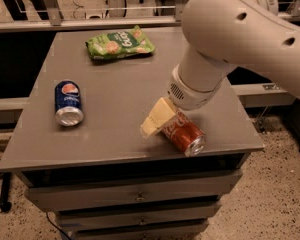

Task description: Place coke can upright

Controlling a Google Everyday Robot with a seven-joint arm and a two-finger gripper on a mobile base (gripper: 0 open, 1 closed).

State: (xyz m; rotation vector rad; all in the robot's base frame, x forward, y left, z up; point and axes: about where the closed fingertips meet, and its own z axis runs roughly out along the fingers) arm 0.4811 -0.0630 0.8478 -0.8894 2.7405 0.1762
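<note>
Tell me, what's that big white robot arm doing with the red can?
The robot's gripper is down against the coke can, which lies on its side near the front right corner of the grey table. The can is not yet upright. A blue Pepsi can also lies on its side at the left, and a green snack bag sits at the back.
</note>
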